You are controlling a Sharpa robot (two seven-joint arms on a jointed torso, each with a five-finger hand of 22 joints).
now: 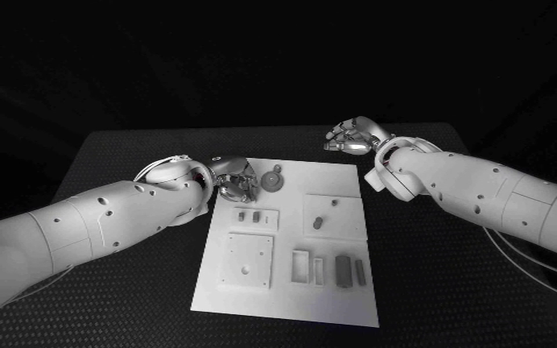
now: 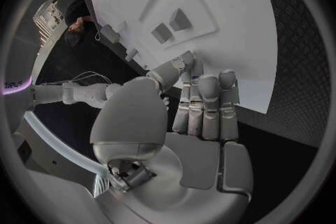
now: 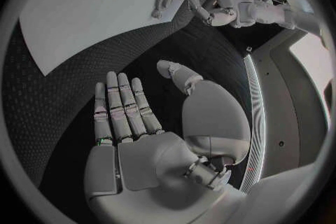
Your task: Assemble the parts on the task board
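1. The dark textured surface [image 1: 139,155] carries the white task board [image 1: 331,183] at its middle; both white arms reach in from the near corners, the left arm [image 1: 81,227] lying just beside the board's near-left side and the right arm [image 1: 488,191] off its right side
2. The task board is a flat white plate with raised blocks and recesses: a square block [image 1: 249,261] with small holes at the near left, a small panel [image 1: 257,218] holding two dark parts, a square recess [image 1: 333,217] holding an oval part [image 1: 318,223], and a near group of slots with upright grey parts [image 1: 344,268]
3. A round, gear-like part [image 1: 272,180] lies on the board near its far-left corner
4. The left hand [image 1: 233,177] sits at the board's far-left edge, just beside the round part; in the left wrist view its fingers [image 2: 207,106] lie bent and close together over the board's edge, the thumb's tip against the index fingertip, and nothing shows in its grasp
5. The right hand [image 1: 354,136] hangs beyond the board's far-right corner, apart from every part; in the right wrist view its fingers [image 3: 120,112] are stretched flat and the palm is bare, over the dark surface
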